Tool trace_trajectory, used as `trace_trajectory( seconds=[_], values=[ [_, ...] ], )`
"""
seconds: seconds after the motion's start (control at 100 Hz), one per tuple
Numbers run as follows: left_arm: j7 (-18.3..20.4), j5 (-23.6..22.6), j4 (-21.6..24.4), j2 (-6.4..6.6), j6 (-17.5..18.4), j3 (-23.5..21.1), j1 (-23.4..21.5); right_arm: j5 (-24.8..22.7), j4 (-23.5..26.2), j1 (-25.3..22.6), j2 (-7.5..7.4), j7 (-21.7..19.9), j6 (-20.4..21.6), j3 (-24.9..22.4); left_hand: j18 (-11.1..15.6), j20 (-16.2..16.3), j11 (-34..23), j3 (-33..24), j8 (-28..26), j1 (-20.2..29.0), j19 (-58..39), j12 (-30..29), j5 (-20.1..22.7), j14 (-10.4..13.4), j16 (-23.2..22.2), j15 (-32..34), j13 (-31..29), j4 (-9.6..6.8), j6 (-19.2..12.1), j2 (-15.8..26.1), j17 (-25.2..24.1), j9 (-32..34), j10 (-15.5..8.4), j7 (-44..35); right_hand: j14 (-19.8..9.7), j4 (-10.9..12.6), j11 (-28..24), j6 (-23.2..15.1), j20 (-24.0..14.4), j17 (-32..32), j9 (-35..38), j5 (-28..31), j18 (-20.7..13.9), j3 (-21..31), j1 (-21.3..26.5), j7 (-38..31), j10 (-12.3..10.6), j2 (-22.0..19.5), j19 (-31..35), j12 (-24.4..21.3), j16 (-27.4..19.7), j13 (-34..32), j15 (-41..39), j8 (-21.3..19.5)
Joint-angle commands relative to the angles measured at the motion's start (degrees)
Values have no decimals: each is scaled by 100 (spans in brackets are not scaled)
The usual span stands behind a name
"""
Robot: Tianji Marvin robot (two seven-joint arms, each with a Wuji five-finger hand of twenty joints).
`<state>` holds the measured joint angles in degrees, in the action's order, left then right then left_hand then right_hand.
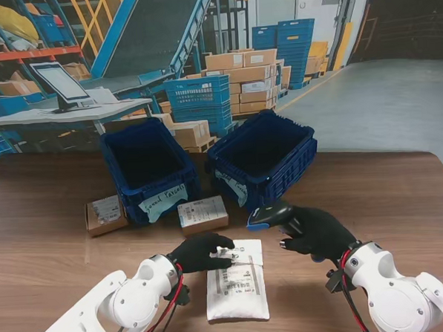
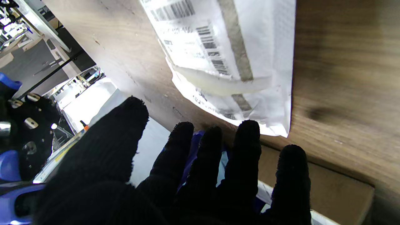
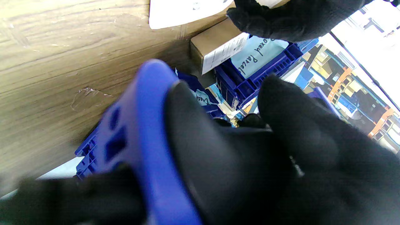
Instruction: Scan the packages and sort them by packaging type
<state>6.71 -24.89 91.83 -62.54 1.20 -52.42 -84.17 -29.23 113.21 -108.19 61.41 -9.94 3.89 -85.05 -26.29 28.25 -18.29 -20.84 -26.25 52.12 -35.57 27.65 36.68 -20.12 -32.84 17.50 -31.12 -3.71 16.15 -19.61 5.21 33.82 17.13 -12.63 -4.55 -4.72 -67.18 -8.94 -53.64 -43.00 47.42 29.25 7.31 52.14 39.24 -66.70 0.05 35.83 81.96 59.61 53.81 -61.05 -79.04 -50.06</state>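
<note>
A white poly mailer [image 1: 236, 280] [image 2: 231, 47] with barcode labels lies flat on the wooden table, close to me. My left hand [image 1: 200, 253] [image 2: 187, 175] is over its far left corner, fingers spread and extended, not closed on it. Just right of the mailer's far edge, my right hand [image 1: 318, 231] [image 3: 281, 162] is shut on a blue and black scanner [image 1: 269, 215] [image 3: 147, 131], whose head points left toward the mailer. Two blue crates stand farther away: the left crate [image 1: 149, 166], with a handwritten label reading "Boxed Parcel", and the right crate [image 1: 262, 156].
A small cardboard box [image 1: 105, 214] sits left of the left crate. Another labelled box [image 1: 202, 214] [image 3: 215, 40] lies between the crates, just beyond my left hand. Behind the table are a conveyor, a monitor [image 1: 60, 83] and stacked boxes.
</note>
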Motion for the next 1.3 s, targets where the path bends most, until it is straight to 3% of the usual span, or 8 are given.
trace_trajectory(
  seconds=[0.0, 0.12, 0.36, 0.51, 0.65, 0.97, 1.12, 1.29],
  values=[
    [-16, -44, 112, -63, -63, -3, -32, 14, 25, -10, 36, -63, 30, 22, -116, 92, -107, -57, -43, 60, -21, 91, 93, -163, -135, 194, 36, -142, 80, -37, -85, -84, 50, 41, -414, -13, -82, -430, -78, -30, 108, 45, 3, 356, 378, 0, 63, -52, 43, 100, 245, -329, -334, -49],
    [-305, -170, 28, -129, -207, 11, -19, 28, 13, -7, 40, -38, 36, 38, -129, 90, 0, -28, -9, -90, 34, 73, -72, -193, -130, 69, 261, -127, 139, -68, -198, -309, 98, 135, -414, -14, -82, -430, -77, -23, 108, 45, -4, 353, 376, 0, 63, -52, 39, 100, 245, -329, -334, -50],
    [-648, -327, -544, -233, -321, 368, 309, 69, 16, -24, 34, -77, 56, 20, -62, -37, 739, -42, 515, -522, 642, -399, -977, -319, 581, -757, 1143, 100, 448, -80, -491, -1287, 211, 896, -414, -12, -82, -430, -76, -28, 108, 45, 7, 355, 380, 0, 63, -52, 40, 100, 246, -329, -334, -50],
    [-683, -430, -865, -252, -252, 653, 557, 108, 21, -45, 31, -103, 72, 1, -13, -82, 1150, 2, 747, -721, 979, -654, -1421, -316, 952, -1030, 1564, 200, 509, -43, -591, -1763, 242, 1043, -414, -12, -82, -430, -79, -30, 108, 45, 26, 355, 383, 0, 63, -50, 45, 100, 246, -329, -334, -50],
    [-472, -501, -988, -212, -299, 878, 754, 120, 24, -59, 29, -118, 88, -11, 5, -106, 1513, 48, 846, -823, 1236, -804, -1603, -345, 1111, -1111, 1778, 255, 587, -15, -663, -1825, 312, 1084, -414, -13, -80, -430, -78, -21, 109, 45, 19, 352, 386, 0, 69, -45, 39, 99, 246, -329, -334, -50],
    [129, -713, -1061, -60, -507, 1244, 1057, 157, 32, -76, 31, -129, 78, -53, -13, -76, 1455, -86, 861, -624, 1383, -750, -1396, -361, 1117, -1022, 1651, 183, 744, -222, -612, -1484, 386, 993, -414, -14, -80, -418, -79, -20, 109, 52, 18, 353, 394, 1, 69, -42, 37, 100, 246, -329, -334, -49],
    [245, -755, -1197, -39, -540, 1445, 1208, 170, 25, -73, 32, -128, 79, -56, -18, -31, 1286, -293, 795, -456, 1333, -582, -1063, -309, 993, -807, 1276, 83, 675, -359, -506, -982, 282, 846, -414, -17, -75, -418, -80, -19, 111, 53, 17, 347, 385, 2, 87, -48, 36, 97, 246, -329, -334, -50],
    [219, -765, -1321, -56, -578, 1604, 1291, 180, 41, -90, 33, -130, 68, -75, -65, 85, 894, -735, 400, -183, 995, 89, -414, -267, 476, -341, 585, -70, 433, -525, -282, -157, 110, 506, -414, -17, -74, -418, -82, -17, 112, 53, 18, 347, 386, 2, 89, -43, 38, 99, 246, -329, -334, -50]
  ],
)
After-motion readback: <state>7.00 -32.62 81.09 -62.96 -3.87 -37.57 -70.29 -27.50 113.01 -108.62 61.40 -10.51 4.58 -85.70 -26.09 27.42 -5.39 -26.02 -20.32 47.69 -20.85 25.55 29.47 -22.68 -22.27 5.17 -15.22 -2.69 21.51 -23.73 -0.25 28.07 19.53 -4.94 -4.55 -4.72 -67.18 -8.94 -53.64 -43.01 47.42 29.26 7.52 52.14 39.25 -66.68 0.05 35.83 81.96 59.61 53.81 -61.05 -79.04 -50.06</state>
